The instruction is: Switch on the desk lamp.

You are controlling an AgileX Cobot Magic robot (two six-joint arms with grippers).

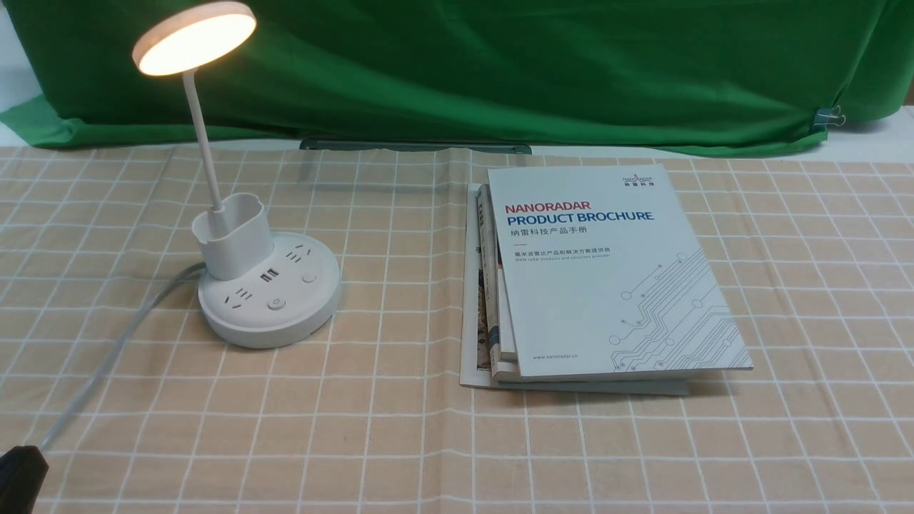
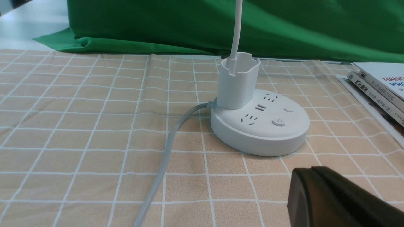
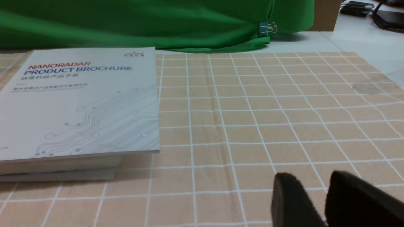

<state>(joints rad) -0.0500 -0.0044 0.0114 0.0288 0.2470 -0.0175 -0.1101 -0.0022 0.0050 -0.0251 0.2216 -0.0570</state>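
The white desk lamp stands at the left of the checked tablecloth. Its round disc head (image 1: pixel 194 39) glows warm white. The thin neck runs down into the cup-shaped holder (image 1: pixel 232 243) on the round base (image 1: pixel 303 314), which has sockets, USB ports and two buttons (image 1: pixel 275 303). The base also shows in the left wrist view (image 2: pixel 262 138). My left gripper (image 2: pixel 311 170) is shut and empty, low over the cloth a short way in front of the base; only its tip shows in the front view (image 1: pixel 21 467). My right gripper (image 3: pixel 315 179) is slightly open and empty, right of the books.
A stack of books (image 1: pixel 607 278) topped by a white brochure lies at the centre right, also in the right wrist view (image 3: pixel 79 104). The lamp's grey cable (image 1: pixel 107 350) runs from the base toward the front left. A green backdrop (image 1: pixel 500 71) hangs behind the table.
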